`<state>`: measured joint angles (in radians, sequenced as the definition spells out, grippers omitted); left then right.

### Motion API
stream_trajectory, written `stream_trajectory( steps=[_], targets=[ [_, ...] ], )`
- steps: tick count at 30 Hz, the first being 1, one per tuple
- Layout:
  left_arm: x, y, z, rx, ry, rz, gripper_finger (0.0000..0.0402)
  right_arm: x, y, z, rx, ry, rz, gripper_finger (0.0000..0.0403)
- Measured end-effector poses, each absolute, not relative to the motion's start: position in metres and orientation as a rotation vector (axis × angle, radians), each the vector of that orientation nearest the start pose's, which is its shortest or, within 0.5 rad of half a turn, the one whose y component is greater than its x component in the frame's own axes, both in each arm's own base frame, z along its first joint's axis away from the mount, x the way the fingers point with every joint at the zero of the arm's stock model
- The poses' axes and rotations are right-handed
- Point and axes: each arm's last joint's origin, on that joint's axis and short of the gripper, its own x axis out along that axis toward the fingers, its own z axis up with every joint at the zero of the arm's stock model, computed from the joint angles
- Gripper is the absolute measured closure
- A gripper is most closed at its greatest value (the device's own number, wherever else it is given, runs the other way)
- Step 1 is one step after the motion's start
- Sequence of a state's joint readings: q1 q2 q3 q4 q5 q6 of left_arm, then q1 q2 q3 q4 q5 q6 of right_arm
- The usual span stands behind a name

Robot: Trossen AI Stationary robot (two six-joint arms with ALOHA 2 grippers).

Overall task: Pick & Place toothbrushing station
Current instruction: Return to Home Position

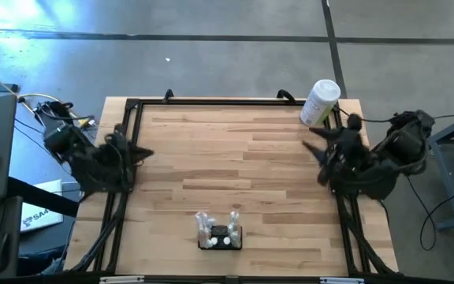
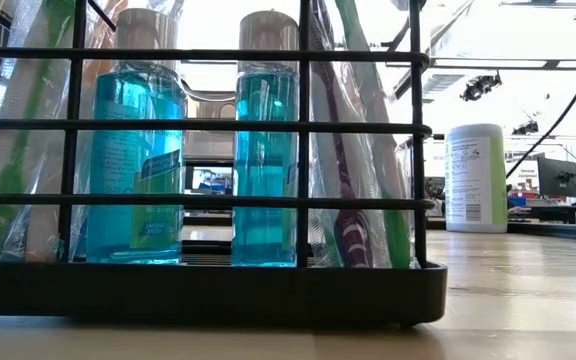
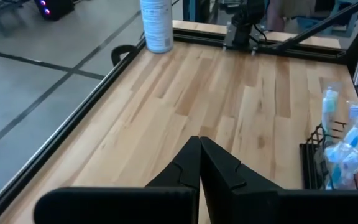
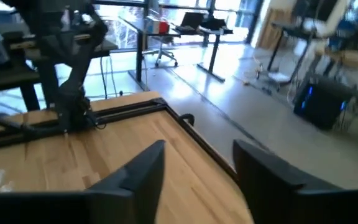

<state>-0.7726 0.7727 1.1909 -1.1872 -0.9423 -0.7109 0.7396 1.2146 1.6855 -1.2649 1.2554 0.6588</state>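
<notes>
Tabletop — organizer long axis L-R

Overhead straight down; low camera level, tight against organizer, shared.

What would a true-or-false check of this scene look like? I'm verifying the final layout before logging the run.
1. The wire rack holds two blue bottles. True.
2. The left gripper is open. False: it is shut, holding nothing.
3. The white canister stands inside the rack. False: it stands apart at the far right corner of the table.
4. The right gripper is open and empty. True.
</notes>
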Motion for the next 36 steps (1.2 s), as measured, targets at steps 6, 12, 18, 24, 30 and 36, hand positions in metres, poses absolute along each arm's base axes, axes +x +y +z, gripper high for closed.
stream_trajectory(
  steps=[6, 12, 18, 24, 30, 36],
  targets=[
    [0.062, -0.028, 0.358, -0.124, 0.414, 0.298, 0.0401, 0.127, 0.084, 0.450, 0.045, 0.249, -0.605, 0.0352],
    [0.043, -0.011, 0.319, -0.222, 0.388, 0.239, 0.0401, 0.106, 0.070, 0.430, 0.158, 0.249, -0.579, 0.0388],
    [0.026, 0.004, 0.297, -0.300, 0.262, 0.153, 0.0401, 0.075, 0.049, 0.406, 0.359, 0.135, -0.530, 0.0379],
    [0.013, 0.015, 0.286, -0.347, 0.144, 0.013, 0.0401, 0.057, 0.035, 0.368, 0.428, -0.009, -0.496, 0.0378],
    [0.015, 0.009, 0.284, -0.304, 0.168, -0.102, 0.0402, 0.045, 0.021, 0.326, 0.550, -0.090, -0.467, 0.0378],
    [0.019, 0.007, 0.277, -0.276, 0.184, -0.075, 0.0401, 0.041, 0.018, 0.281, 0.636, -0.144, -0.432, 0.0378]
  ],
)
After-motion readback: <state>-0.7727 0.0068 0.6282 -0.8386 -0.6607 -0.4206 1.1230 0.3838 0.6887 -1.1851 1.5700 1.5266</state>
